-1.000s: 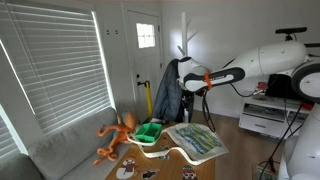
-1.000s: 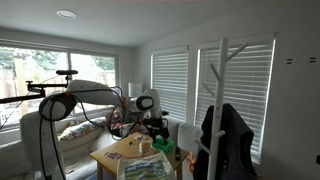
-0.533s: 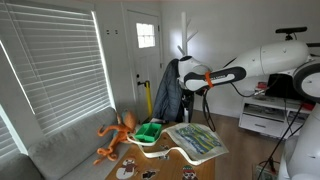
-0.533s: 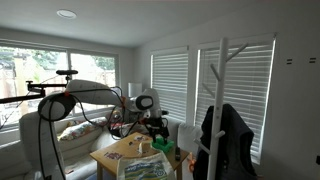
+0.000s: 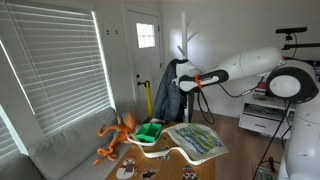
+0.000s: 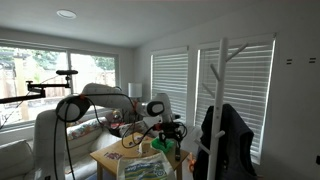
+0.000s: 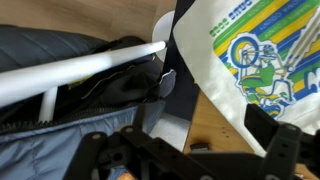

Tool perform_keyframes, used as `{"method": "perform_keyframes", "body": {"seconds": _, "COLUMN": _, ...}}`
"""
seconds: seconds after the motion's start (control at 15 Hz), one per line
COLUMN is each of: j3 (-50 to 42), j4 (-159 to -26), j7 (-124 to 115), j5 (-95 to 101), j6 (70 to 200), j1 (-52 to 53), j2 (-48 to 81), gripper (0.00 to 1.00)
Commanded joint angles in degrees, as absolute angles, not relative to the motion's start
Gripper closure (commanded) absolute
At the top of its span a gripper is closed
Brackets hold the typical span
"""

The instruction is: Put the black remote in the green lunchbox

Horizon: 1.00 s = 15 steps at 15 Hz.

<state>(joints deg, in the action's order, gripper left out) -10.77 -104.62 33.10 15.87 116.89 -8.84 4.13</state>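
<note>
The green lunchbox (image 5: 149,130) sits on the wooden table next to the patterned tote bag (image 5: 198,141); it also shows in an exterior view (image 6: 162,146). My gripper (image 5: 186,83) hangs high above the table near the coat rack, also in an exterior view (image 6: 176,128). In the wrist view its dark fingers (image 7: 190,152) are spread apart and hold nothing. A small dark thing (image 7: 196,147) lies on the bare wood below; I cannot tell whether it is the black remote.
An orange long-legged plush toy (image 5: 113,136) lies beside the lunchbox. A white coat rack (image 5: 186,42) with a dark jacket (image 5: 168,95) stands close to the gripper. Several small items (image 5: 147,173) lie at the table's near end. Blinds cover the windows.
The arm has stretched out further. The gripper has moved only a little and is still near the coat rack. It stays open and empty.
</note>
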Motion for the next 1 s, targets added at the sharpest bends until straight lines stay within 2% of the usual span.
{"method": "perform_keyframes", "body": {"seconds": 0.0, "j3": -9.8, "j4": -90.8, "j7": 48.2, "j5": 9.9, "j6": 116.1, "j1": -11.6, "j2": 16.1, "gripper": 0.0}}
{"method": "perform_keyframes", "body": {"seconds": 0.47, "j3": -3.3, "j4": -73.5, "j7": 60.5, "j5": 2.8, "j6": 107.7, "j1": -12.8, "j2": 31.9, "gripper": 0.0}}
{"method": "perform_keyframes", "body": {"seconds": 0.53, "j3": -4.1, "j4": -80.2, "j7": 57.6, "j5": 4.8, "j6": 112.0, "j1": -12.3, "j2": 27.9, "gripper": 0.0}}
{"method": "perform_keyframes", "body": {"seconds": 0.73, "j3": -3.2, "j4": -76.1, "j7": 58.2, "j5": 4.7, "j6": 109.9, "j1": -12.2, "j2": 31.2, "gripper": 0.0}}
{"method": "perform_keyframes", "body": {"seconds": 0.93, "j3": -3.5, "j4": -75.7, "j7": 47.1, "j5": 2.4, "j6": 115.4, "j1": -11.6, "j2": 33.7, "gripper": 0.0}}
